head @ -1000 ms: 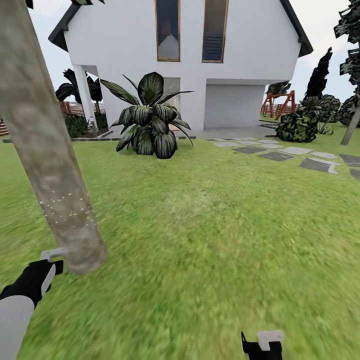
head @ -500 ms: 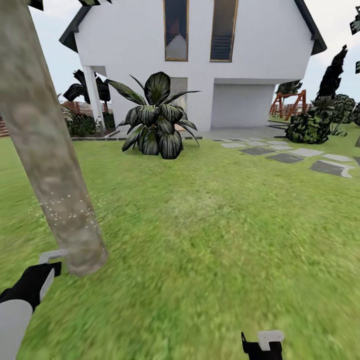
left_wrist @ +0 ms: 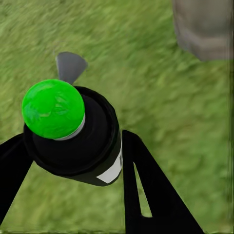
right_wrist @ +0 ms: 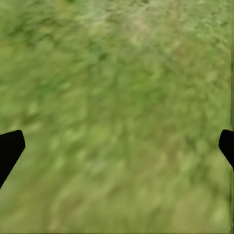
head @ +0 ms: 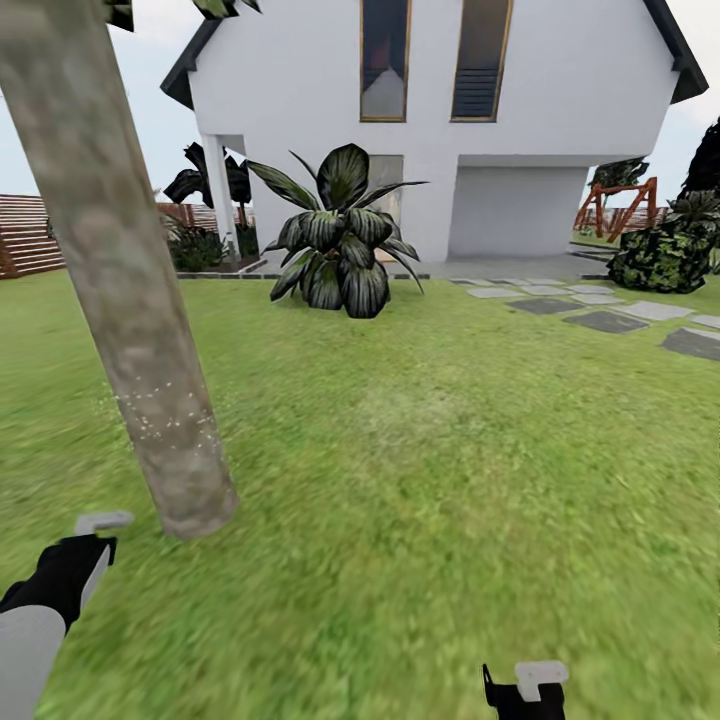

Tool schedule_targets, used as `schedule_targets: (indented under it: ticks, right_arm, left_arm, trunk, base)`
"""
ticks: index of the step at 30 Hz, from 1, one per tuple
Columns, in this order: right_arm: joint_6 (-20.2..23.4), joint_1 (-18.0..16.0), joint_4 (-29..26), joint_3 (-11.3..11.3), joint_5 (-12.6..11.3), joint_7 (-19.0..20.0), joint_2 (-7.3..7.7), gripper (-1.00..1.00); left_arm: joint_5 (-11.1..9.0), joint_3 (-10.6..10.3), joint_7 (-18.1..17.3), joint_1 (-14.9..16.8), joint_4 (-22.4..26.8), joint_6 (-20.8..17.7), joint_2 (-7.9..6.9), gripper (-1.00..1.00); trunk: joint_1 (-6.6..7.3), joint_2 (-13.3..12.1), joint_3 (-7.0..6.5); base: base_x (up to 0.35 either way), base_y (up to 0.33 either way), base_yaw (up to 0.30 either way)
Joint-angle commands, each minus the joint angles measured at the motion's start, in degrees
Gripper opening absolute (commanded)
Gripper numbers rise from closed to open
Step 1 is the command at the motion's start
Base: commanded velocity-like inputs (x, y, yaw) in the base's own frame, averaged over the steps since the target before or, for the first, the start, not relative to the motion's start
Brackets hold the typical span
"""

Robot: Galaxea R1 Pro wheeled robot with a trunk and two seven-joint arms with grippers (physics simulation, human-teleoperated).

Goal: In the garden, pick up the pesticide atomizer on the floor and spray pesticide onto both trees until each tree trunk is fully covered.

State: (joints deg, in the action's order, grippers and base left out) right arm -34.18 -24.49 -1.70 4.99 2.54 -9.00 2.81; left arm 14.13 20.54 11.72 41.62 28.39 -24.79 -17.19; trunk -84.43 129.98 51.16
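My left gripper (head: 88, 548) sits low at the left, a short way from the foot of a thick mottled grey-tan tree trunk (head: 130, 300) that leans across the lawn. White specks dot the trunk's lower part (head: 160, 422). In the left wrist view the black fingers (left_wrist: 146, 190) are shut on the pesticide atomizer (left_wrist: 90, 146), a dark bottle with a white band; its round tip shows green here. The trunk's base (left_wrist: 204, 29) stands just beyond it. My right gripper (right_wrist: 117, 146) hangs open over bare grass. The second tree is out of view.
A short broad-leaved palm (head: 340, 235) stands mid-lawn before the white house (head: 440, 130). Grey stepping stones (head: 610, 320) and a round dark bush (head: 660, 260) lie to the right. A slatted reddish fence (head: 30, 235) runs at the far left.
The whole view has swung left, so trunk, palm and house sit further right and the fence has come into view. The left gripper now stands a little clear of the trunk's base.
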Motion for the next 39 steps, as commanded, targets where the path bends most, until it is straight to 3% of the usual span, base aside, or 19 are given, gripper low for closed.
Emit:
schedule_targets:
  ticks: [1, 9, 15, 26, 39]
  right_arm:
    - [-0.01, -0.03, 0.03, 0.46, 0.28, -0.58, 0.0, 1.0]
    - [-0.01, -0.03, 0.03, 0.46, 0.28, -0.58, 0.0, 1.0]
    - [-0.01, -0.04, 0.03, 0.46, 0.28, -0.57, 0.0, 1.0]
    - [-0.01, -0.05, 0.0, 0.46, 0.28, -0.58, -0.06, 1.0]
    - [-0.01, -0.05, 0.02, 0.46, 0.28, -0.58, -0.07, 1.0]
  left_arm:
    - [0.54, 0.2, -0.11, 0.04, 0.1, -0.87, 0.09, -1.0]
    - [0.55, 0.11, -0.05, 0.04, 0.09, -1.49, 0.22, -1.0]
    - [0.47, 0.19, 0.1, 0.04, 0.22, -1.42, 1.23, -1.0]
    - [0.46, 0.31, 0.48, 0.04, 0.66, -1.24, 1.22, -1.0]
    - [0.46, 0.29, 0.62, 0.04, 0.87, -1.14, 1.28, -1.0]
  trunk:
    - [0.0, 0.02, 0.05]
    - [0.0, 0.02, 0.05]
    - [0.0, 0.02, 0.05]
    - [0.0, 0.02, 0.05]
    - [0.0, 0.02, 0.05]
  base:
    - [0.081, -0.247, 0.002]
    - [0.099, -0.26, 0.0]
    - [0.204, -0.216, 0.0]
    - [0.308, -0.068, 0.091]
    - [0.185, -0.211, 0.059]
